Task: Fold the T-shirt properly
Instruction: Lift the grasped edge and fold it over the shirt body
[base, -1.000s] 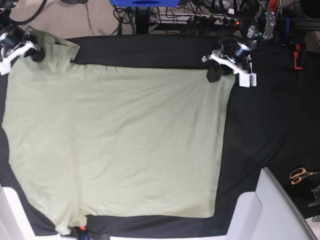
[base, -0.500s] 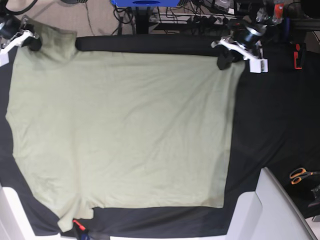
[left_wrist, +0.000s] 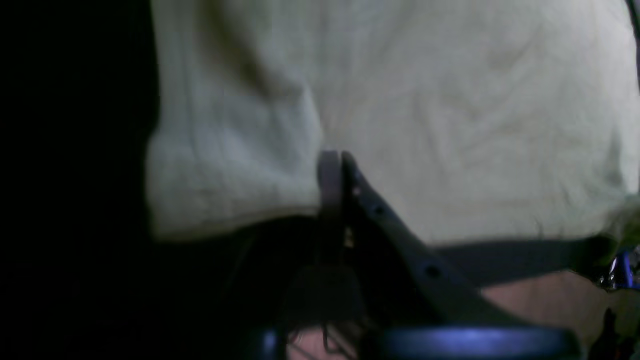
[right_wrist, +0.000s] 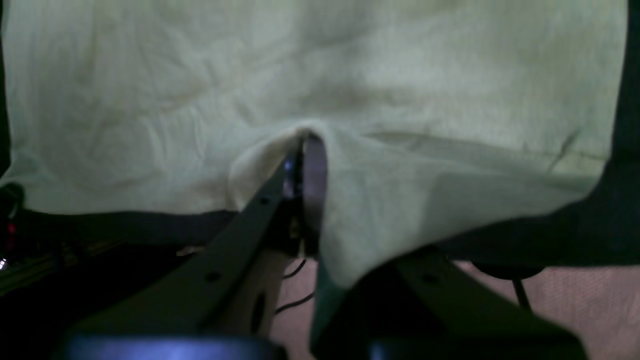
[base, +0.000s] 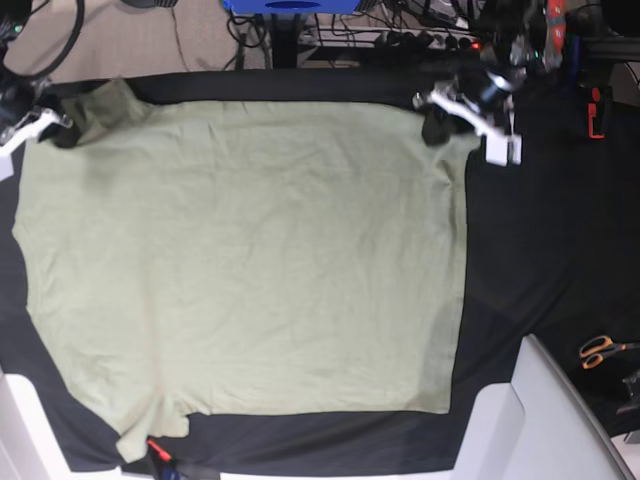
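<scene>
Cotton T-shirt (base: 240, 260) looks limp, light, prone to sagging; best held at far-edge corners. Left claw (base: 436, 128) at 1 o'clock, right claw (base: 62, 132) at 10 o'clock, both clamped on that edge.

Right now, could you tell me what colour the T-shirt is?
Pale sage green, plain; the T-shirt shows best in base view.

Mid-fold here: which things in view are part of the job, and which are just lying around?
Job: T-shirt; left gripper and right gripper, each shut on a far corner.
Lying about: black cloth underneath; scissors.
</scene>
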